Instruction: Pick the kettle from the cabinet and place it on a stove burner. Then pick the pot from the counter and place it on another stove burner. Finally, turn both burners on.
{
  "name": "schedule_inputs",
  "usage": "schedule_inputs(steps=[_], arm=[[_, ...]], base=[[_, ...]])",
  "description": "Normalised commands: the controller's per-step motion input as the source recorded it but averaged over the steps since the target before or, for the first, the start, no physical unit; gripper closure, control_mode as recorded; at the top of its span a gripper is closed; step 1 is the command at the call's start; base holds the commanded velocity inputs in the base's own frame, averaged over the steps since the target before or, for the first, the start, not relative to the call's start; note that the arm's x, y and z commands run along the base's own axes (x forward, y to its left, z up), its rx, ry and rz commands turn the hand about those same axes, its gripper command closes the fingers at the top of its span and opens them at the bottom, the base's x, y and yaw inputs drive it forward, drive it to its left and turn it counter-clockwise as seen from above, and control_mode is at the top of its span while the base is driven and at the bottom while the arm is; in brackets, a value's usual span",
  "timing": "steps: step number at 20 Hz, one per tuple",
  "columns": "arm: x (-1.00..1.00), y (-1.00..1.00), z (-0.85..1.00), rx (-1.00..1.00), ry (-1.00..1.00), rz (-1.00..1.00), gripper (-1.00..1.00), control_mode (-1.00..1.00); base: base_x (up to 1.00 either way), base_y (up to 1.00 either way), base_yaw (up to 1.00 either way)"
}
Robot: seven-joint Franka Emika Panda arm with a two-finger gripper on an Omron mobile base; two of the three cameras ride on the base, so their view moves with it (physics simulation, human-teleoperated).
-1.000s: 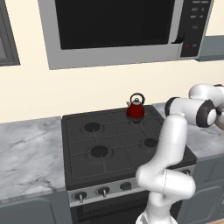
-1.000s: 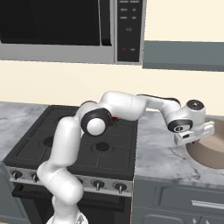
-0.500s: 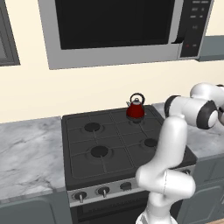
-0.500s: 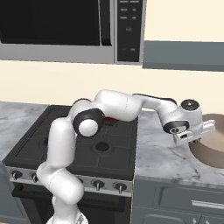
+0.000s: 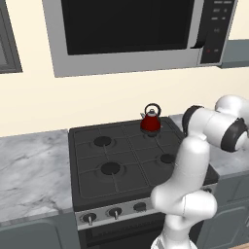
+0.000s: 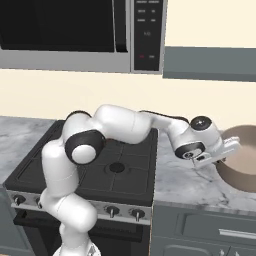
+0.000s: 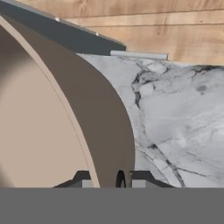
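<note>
Gripper shifted slightly left, apparently pinching the rim of one pot on the right counter, one kettle on a far burner.

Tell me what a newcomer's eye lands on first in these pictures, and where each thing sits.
First comes the small glossy red kettle with its black loop handle, standing on the back right burner of the black cooktop. Next, the white arm stretches right across the veined marble counter to the wide beige-tan pot, where the gripper sits at the pot's near rim. In the hand view the pot's wall passes between the finger tips.
</note>
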Motion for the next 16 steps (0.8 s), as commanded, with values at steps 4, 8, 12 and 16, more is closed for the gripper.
schedule_inputs(steps=[4, 8, 12, 16], arm=[[-0.41, 0.01, 0.30, -0.02, 0.04, -0.07, 1.00, -1.00], [-0.32, 0.09, 0.38, -0.03, 0.12, -0.07, 1.00, -1.00], [-0.33, 0.15, 0.38, -0.02, 0.16, -0.04, 1.00, -1.00], [-0.38, 0.19, 0.27, 0.00, 0.14, -0.03, 1.00, -1.00]], base=[[0.00, 0.00, 0.00], [0.00, 0.00, 0.00], [0.00, 0.00, 0.00], [0.00, 0.00, 0.00]])
